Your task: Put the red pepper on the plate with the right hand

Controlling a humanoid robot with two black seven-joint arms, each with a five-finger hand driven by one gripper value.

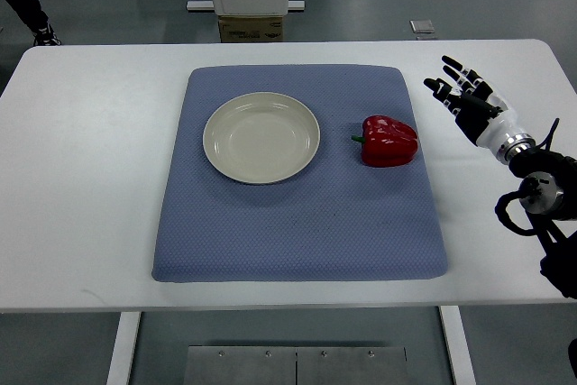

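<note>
A red pepper point(389, 141) lies on its side on the right part of a blue mat point(297, 223), its stem pointing left. A cream plate point(261, 137), with nothing on it, sits on the mat to the pepper's left. My right hand point(460, 89) hovers over the white table to the right of the pepper, just off the mat's right edge. Its fingers are spread and hold nothing. It is apart from the pepper. The left arm is out of view.
The white table point(81, 178) extends around the mat. Beyond its far edge stand a white machine base with a cardboard box point(251, 28). A person's leg and shoe point(36, 15) show at the far left on the floor.
</note>
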